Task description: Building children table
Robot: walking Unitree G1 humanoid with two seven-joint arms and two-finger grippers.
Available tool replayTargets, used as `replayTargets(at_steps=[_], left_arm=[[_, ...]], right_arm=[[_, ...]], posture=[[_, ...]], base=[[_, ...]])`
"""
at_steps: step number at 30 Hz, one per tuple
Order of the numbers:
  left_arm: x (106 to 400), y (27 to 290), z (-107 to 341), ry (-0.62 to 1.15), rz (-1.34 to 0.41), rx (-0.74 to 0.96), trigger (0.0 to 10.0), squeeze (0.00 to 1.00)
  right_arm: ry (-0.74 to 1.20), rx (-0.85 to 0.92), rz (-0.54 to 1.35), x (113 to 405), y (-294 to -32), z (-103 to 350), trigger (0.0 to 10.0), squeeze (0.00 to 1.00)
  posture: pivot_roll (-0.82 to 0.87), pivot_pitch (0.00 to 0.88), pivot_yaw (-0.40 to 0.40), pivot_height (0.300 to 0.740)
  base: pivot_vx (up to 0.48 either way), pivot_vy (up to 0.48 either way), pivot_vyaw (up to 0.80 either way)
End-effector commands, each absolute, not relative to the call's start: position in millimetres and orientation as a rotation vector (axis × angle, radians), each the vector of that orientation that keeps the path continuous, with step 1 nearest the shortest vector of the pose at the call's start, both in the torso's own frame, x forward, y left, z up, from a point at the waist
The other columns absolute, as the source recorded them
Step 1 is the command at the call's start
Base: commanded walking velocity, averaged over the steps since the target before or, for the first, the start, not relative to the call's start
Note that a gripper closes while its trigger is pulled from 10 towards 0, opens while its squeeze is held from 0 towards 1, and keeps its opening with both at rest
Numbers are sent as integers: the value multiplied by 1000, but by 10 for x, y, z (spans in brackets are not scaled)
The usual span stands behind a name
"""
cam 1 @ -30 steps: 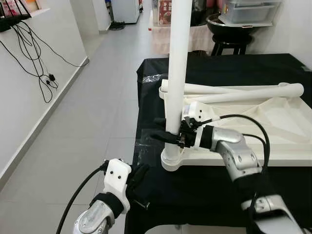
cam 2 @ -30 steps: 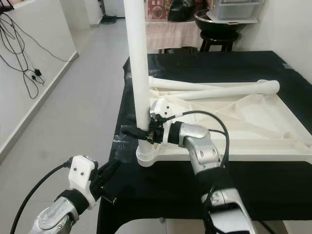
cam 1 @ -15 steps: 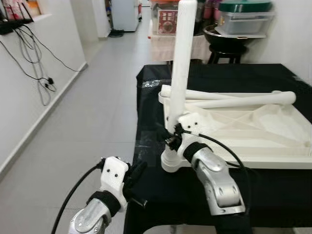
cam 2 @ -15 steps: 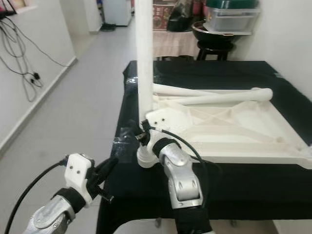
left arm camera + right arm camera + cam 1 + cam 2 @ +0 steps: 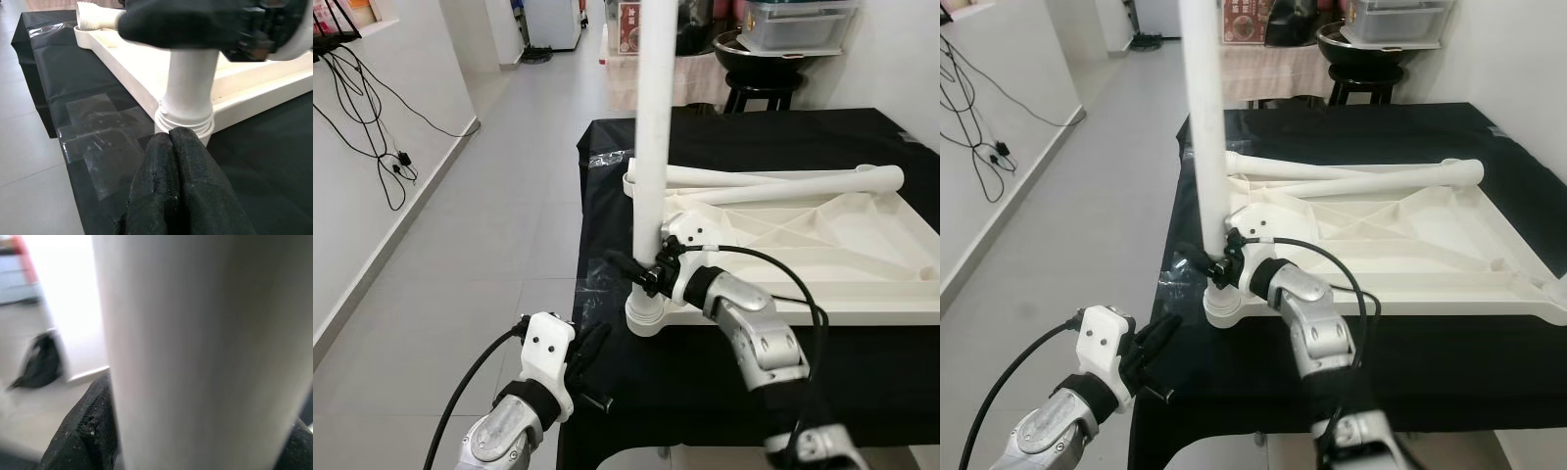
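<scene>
An upturned white children's table top lies on a black-covered table. One white leg stands upright in the near-left corner socket. My right gripper is shut on this leg just above the socket; in the right wrist view the leg sits between the black fingers. Two more white legs lie across the far side of the top. My left gripper hangs low off the table's near-left corner, shut and empty, its fingertips pointing at the socket.
A patch of clear tape covers the black cloth by the socket. Open grey floor runs along the left, with cables on the wall. A dark stool and a storage box stand behind the table.
The right wrist and forearm have turned around the leg while holding it, and the leg stays upright in its socket. The camera shifted slightly. The left arm has hardly moved.
</scene>
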State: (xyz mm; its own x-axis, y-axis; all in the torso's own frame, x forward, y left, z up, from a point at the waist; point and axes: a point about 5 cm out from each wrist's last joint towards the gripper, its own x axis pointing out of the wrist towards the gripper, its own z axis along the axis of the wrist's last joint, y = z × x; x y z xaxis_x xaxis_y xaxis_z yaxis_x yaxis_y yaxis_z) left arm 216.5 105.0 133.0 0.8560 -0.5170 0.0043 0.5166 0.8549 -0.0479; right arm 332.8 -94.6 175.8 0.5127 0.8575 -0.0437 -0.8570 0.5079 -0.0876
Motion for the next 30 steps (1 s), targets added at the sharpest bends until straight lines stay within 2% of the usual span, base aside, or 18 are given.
replayTargets(at_steps=[1,9,10,11,12,24,30], left_arm=[[2155,1053,1291,24,-539,-47,10000,0],[2150,1050,1280,29,-541,-46,10000,0],[2146,1049,1277,30,-542,-46,10000,0],[2146,1049,1277,30,-542,-46,10000,0],[2141,1048,1273,33,-544,-46,10000,0],[2134,1039,1278,34,-546,-51,10000,0],[2120,1068,1288,33,-544,-50,10000,0]], right_arm=[[-2,-93,1118,3344,-886,1756,10000,0],[14,-67,1211,3479,-940,1839,10000,0],[16,-57,1215,3499,-947,1849,4784,0],[16,-57,1215,3499,-947,1849,4784,0],[19,-45,1217,3530,-960,1860,0,0],[24,-58,1203,3506,-1059,1755,0,0],[111,-86,997,3340,-1095,1459,0,0]], posture=[[18,60,-1,740],[23,58,1,740],[28,59,3,740],[28,59,3,740],[32,59,1,740],[29,65,1,740],[18,80,10,740]], base=[[0,0,0],[0,0,0],[0,0,0],[0,0,0],[0,0,0],[0,0,0],[0,0,0]])
